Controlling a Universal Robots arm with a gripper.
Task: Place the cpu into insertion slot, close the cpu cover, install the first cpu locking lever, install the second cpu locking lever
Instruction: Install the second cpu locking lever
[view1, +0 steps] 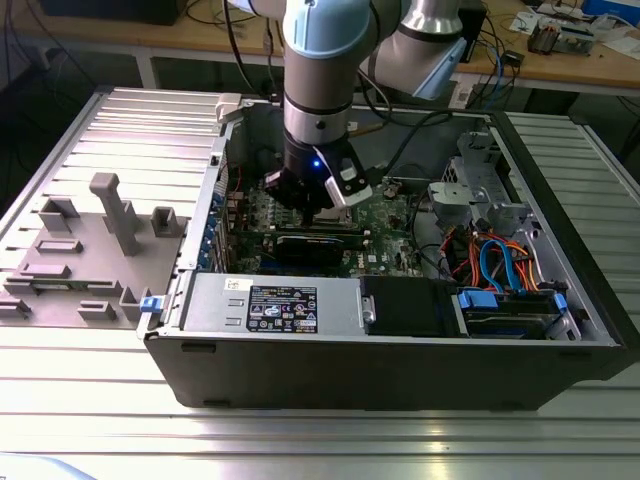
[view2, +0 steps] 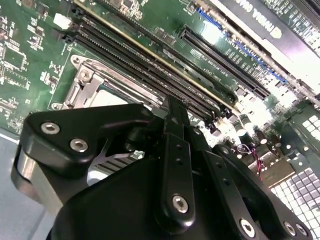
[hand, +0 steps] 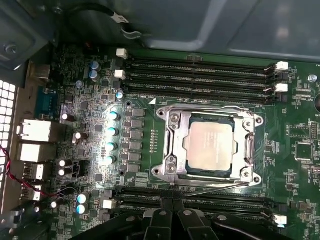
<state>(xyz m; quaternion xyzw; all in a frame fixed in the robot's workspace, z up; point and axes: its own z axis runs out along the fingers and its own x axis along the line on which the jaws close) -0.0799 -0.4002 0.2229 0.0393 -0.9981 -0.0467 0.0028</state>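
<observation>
First wrist view: cpu cover (hand: 248, 145) over cpu (hand: 209, 144); memory slots (hand: 200, 70) alongside.

Exterior view: arm and gripper (view1: 318, 190) block the insertion slot on the motherboard (view1: 385, 215), fingertips hidden, can't tell whether they are parted or closed. Second wrist view: the black gripper body covers most of the cpu cover (view2: 107, 90) from 6 o'clock, only its far corner visible. First wrist view: gripper (hand: 172, 225) cut by the 6 o'clock edge, the thin locking lever (hand: 215, 186) too fine to judge if latched.
</observation>
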